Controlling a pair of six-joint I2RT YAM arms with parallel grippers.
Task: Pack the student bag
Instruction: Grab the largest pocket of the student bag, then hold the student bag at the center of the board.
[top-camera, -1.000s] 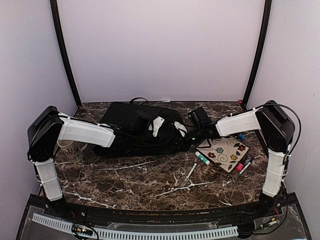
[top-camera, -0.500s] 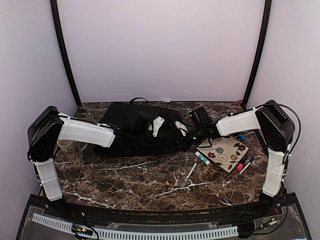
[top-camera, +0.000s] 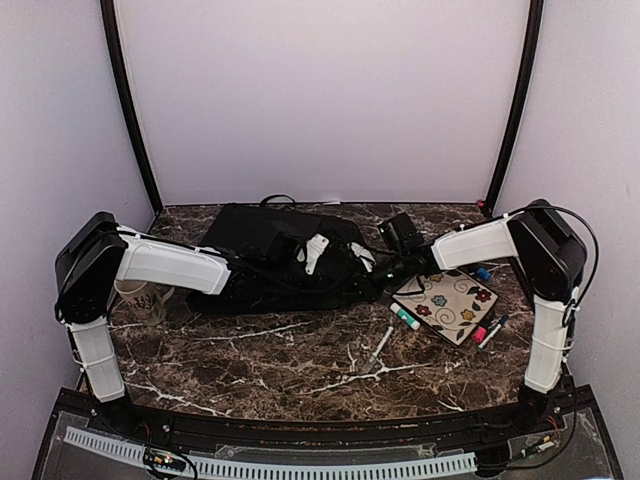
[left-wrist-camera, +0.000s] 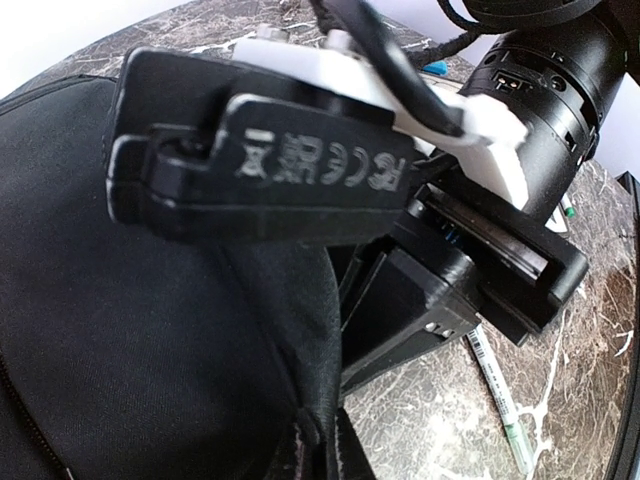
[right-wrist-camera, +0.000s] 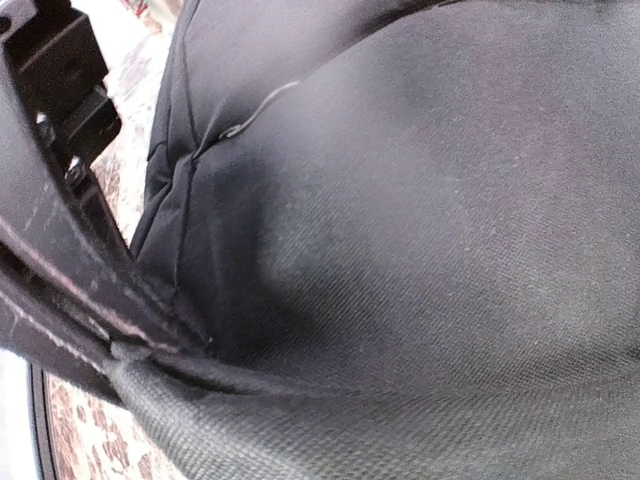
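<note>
The student bag (top-camera: 260, 250) lies flat at the back middle of the marble table (top-camera: 300, 370), and we judge the packing barely begun. The floral notebook (top-camera: 448, 303), the green-capped marker (top-camera: 405, 318), a white pen (top-camera: 380, 347) and a pink marker (top-camera: 480, 333) all lie outside it to the right, and a mug (top-camera: 140, 297) stands under our left arm. Our left gripper (top-camera: 322, 255) rests on the bag's right half, jaws together and apparently pinching a ridge of fabric. Our right gripper (top-camera: 378, 268) is clamped on a fold at the bag's right edge. We cannot see an open compartment, so opening and loading appear to be left.
</note>
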